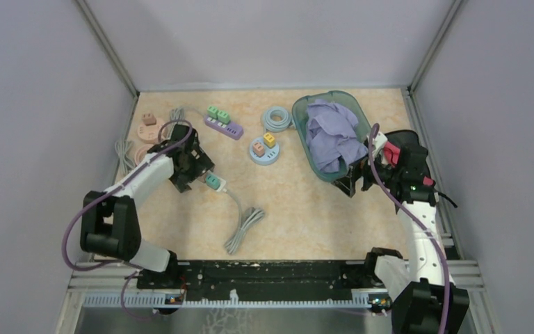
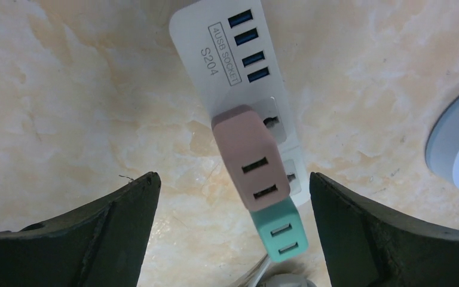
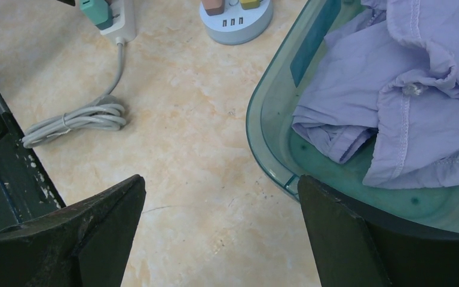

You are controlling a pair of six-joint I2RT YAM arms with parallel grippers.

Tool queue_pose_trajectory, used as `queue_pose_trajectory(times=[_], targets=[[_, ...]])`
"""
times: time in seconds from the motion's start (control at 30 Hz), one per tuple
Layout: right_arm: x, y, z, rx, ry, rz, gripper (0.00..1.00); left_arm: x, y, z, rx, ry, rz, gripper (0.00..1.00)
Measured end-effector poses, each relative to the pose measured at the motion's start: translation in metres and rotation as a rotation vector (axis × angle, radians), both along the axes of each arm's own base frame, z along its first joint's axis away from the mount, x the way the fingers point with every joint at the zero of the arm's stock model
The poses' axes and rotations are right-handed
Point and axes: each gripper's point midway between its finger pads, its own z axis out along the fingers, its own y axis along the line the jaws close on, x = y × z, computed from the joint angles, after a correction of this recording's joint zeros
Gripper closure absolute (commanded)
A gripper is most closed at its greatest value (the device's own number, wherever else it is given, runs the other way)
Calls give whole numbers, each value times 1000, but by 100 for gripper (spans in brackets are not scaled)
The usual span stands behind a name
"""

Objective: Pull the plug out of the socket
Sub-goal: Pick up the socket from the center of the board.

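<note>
From above, the left end effector (image 1: 198, 174) hovers over the power strip (image 1: 214, 182), at 9 o'clock on the desk (image 1: 299, 209). Left wrist: jaws wide and empty, with the pink plug (image 2: 251, 156) near the centre of the view. It looks rigid, light and probably snug, so grip its flat sides. Right wrist: right end effector (image 3: 221, 179) wide open, empty.

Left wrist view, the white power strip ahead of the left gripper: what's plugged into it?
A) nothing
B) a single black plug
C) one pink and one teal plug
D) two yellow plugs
C: a pink plug and a teal plug sit side by side in the white power strip.
</note>
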Motion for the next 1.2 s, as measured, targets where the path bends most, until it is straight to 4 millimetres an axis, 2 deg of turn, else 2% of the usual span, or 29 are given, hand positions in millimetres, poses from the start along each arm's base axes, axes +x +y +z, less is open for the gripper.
queue_pose_trajectory(times=[0.27, 0.47, 0.57, 0.6, 0.73, 0.8, 0.93, 1.03, 1.1, 1.2], targets=[[0, -1, 0, -11, -15, 5, 1, 18, 0, -39, 56, 157, 0, 1], [0, -1, 0, -16, -21, 9, 1, 21, -2, -53, 59, 201, -7, 14], [0, -1, 0, -16, -19, 10, 1, 22, -3, -52, 56, 199, -10, 29], [-1, 0, 0, -16, -18, 11, 1, 23, -3, -52, 54, 198, -12, 37], [-2, 0, -1, -15, -17, 16, 1, 25, -4, -50, 51, 189, -14, 80], [-2, 0, -1, -14, -16, 18, 1, 26, -5, -50, 50, 186, -25, 92], [-3, 1, 1, -13, -20, 20, 1, 25, -8, -48, 40, 183, -54, 99], [-3, 1, 2, -12, -25, 23, 1, 26, -13, -41, 17, 142, -97, 100], [-4, 1, 2, -11, -27, 24, 1, 27, -20, -28, -3, 83, -149, 100], [-4, 2, 3, -8, -27, 27, 1, 32, -37, 3, -32, -41, -276, 100]])
